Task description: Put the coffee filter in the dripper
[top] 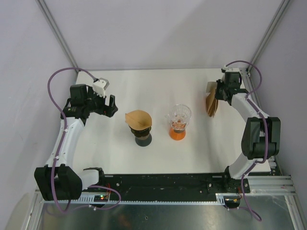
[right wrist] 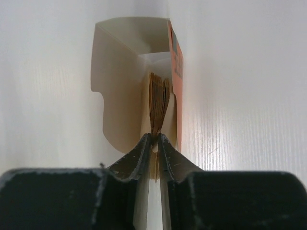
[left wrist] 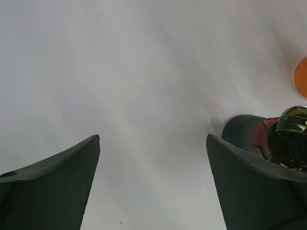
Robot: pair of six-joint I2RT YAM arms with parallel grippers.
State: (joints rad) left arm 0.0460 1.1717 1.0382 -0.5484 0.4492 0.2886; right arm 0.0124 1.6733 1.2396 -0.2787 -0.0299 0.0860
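Filters [right wrist: 159,96] stand on edge in the box [right wrist: 115,72] at the far right of the desk [top: 144,86]; right claw [right wrist: 153,140] is pinched on their near edge, possibly on several sheets; draw out one only, then carry it to the empty glass dripper [top: 180,114]; left claw [left wrist: 152,143] stands apart. Print on the orange box side is unreadable.
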